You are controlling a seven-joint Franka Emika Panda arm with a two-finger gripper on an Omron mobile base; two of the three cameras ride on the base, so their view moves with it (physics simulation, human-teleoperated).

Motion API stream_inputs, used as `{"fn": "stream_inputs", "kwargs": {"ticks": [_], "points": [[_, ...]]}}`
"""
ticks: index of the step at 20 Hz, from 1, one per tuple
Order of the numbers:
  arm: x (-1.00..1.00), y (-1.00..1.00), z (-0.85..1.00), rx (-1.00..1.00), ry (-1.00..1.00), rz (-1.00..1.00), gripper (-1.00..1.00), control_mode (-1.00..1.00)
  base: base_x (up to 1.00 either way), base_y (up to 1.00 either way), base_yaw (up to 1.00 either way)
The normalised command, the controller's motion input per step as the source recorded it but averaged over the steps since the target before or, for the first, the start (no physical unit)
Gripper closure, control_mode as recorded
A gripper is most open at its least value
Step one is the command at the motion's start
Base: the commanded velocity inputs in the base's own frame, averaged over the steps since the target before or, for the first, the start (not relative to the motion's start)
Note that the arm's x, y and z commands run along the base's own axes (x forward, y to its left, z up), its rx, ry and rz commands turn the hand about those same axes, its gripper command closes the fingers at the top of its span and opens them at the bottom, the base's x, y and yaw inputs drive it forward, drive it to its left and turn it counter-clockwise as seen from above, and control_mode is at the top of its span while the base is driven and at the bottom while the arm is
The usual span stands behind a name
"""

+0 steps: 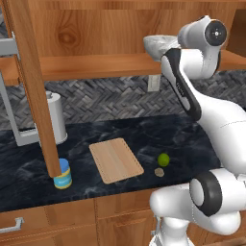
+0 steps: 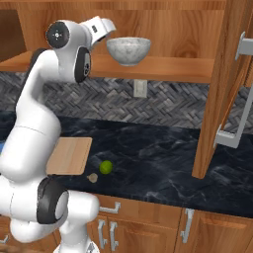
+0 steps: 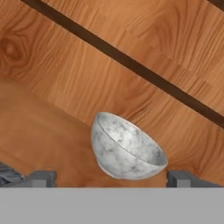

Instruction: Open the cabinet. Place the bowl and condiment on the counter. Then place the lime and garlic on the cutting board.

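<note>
A: How is the bowl (image 2: 128, 50) set, and where?

B: It is seen upright on the open cabinet's shelf (image 2: 163, 68), its mouth turned upward in the right base view. Being round, it has no long axis that can be made out. In the hand view the bowl (image 3: 127, 148) appears rolled, its rim slanting from upper left to lower right, since that camera is tilted with the hand.

A: And relative to the gripper (image 3: 111, 178)?

B: The bowl is framed just ahead of the two fingertips (image 3: 42, 178), nearer the right one. The jaws are spread wide, though narrower than the bowl, and nothing is held. In the right base view the hand (image 2: 99, 27) is seen just beside the bowl, at its upper left, at shelf height. Whether the bowl is touched cannot be told.

A: What is found on the counter (image 1: 144, 132)?

B: The condiment jar (image 1: 62, 175) is stood upright behind the edge of the open cabinet door (image 1: 33, 86). The cutting board (image 1: 116, 159) is laid flat, its long axis running away from the counter's front edge. The lime (image 1: 163, 159) and the garlic (image 1: 159, 172) are placed just beside each other, near the board's right side, off it. A paper-towel roll (image 1: 57, 117) is stood near the wall.
</note>
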Motion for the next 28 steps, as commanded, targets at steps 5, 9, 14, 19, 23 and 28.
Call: {"fn": "stream_inputs", "kwargs": {"ticks": [5, 9, 14, 19, 23, 28], "points": [[0.00, 0.01, -0.01, -0.02, 0.07, -0.01, -1.00, -1.00, 0.00, 0.00, 0.00], [0.01, 0.00, -0.19, 0.00, -0.02, 0.00, -1.00, -1.00, 0.00, 0.00, 0.00], [0.13, 0.00, -0.41, 0.00, 0.00, 0.00, -1.00, -1.00, 0.00, 0.00, 0.00], [0.23, 0.00, -0.12, 0.00, 0.00, 0.00, -1.00, -1.00, 0.00, 0.00, 0.00], [0.42, 0.00, 0.00, 0.00, 0.00, 0.00, -1.00, -1.00, 0.00, 0.00, 0.00], [0.43, 0.00, 0.00, 0.00, 0.00, 0.00, -1.00, -1.00, 0.00, 0.00, 0.00]]}}
